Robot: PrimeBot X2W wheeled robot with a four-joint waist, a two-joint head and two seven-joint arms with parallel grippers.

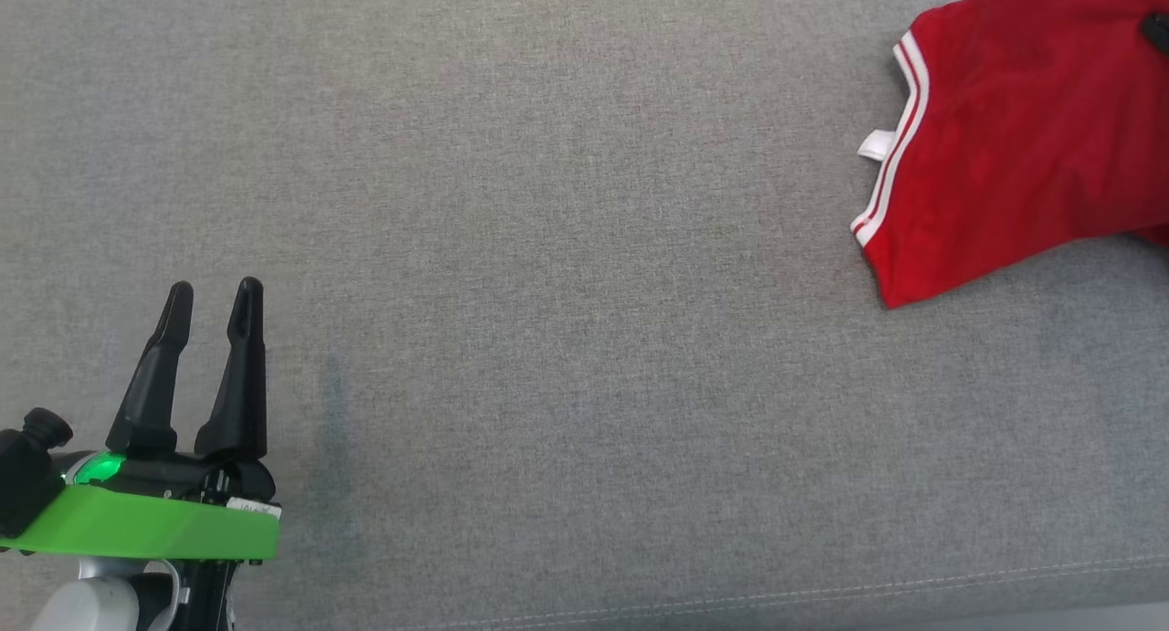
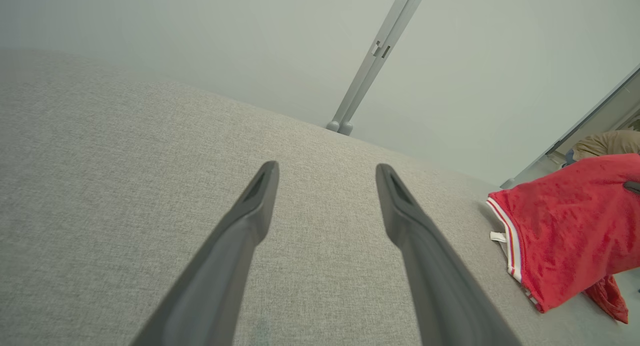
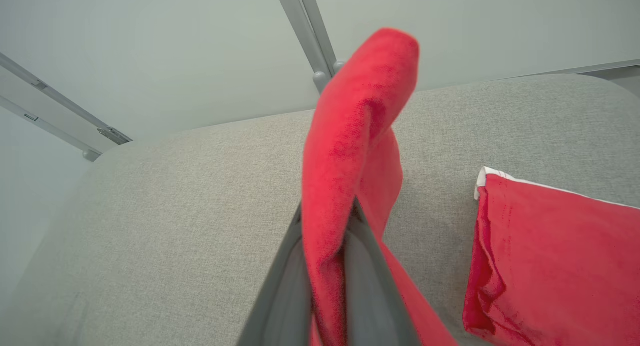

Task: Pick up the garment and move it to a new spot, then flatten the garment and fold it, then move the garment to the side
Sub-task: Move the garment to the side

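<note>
**Red garment pinched by the right gripper at the edge of a grey cushion**

A wide grey upholstered cushion point(image 1: 548, 247) takes up most of the head view. A red garment point(image 1: 1023, 129) lies at its upper right corner, running off that view's edge, well apart from the left gripper. The garment's hem has white stripes point(image 1: 900, 147), and a small white label point(image 1: 875, 144) sticks out beside them.

The right wrist view adds what the head view does not. The right gripper point(image 3: 327, 208) has its two dark fingers pressed together on a fold of the red cloth, which rises between them and curls over at the top. More of the garment lies on the cushion to that view's right. Both wrist views also show a pale wall and a grey post point(image 2: 372, 60) behind the cushion.

The left gripper point(image 1: 215, 287) sits at the head view's lower left on a green mount point(image 1: 155, 526), fingers pointing up the view. In its own wrist view the fingers stand spread wide over bare cushion, holding nothing.
</note>
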